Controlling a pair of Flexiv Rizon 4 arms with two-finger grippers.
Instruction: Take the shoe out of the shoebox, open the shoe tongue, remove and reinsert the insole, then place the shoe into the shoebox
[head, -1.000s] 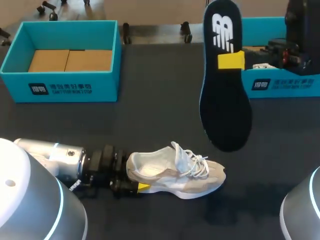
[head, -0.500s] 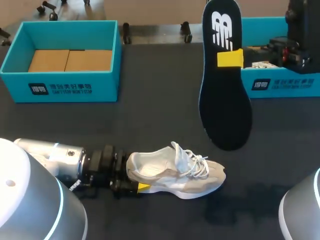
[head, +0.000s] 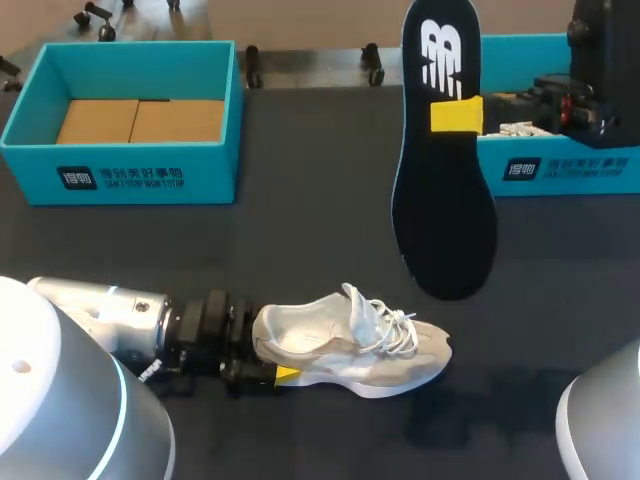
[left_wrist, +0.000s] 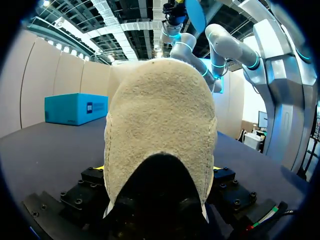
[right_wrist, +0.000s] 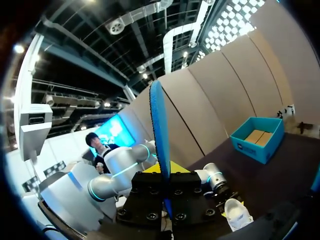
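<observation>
With left pincer (head: 272, 374) clamped on the heel of the white-and-beige laced sneaker (head: 350, 345) lying on the dark surface (head: 300, 230), lower the black blue-edged foam insole (head: 445, 190), pinched aloft by right pincer (head: 457, 115), toe-first into the collar.

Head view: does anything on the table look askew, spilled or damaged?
Nothing stands out. The beige lace-up sneaker sits upright, heel in the left gripper; its black insole hangs intact from the right gripper.
</observation>
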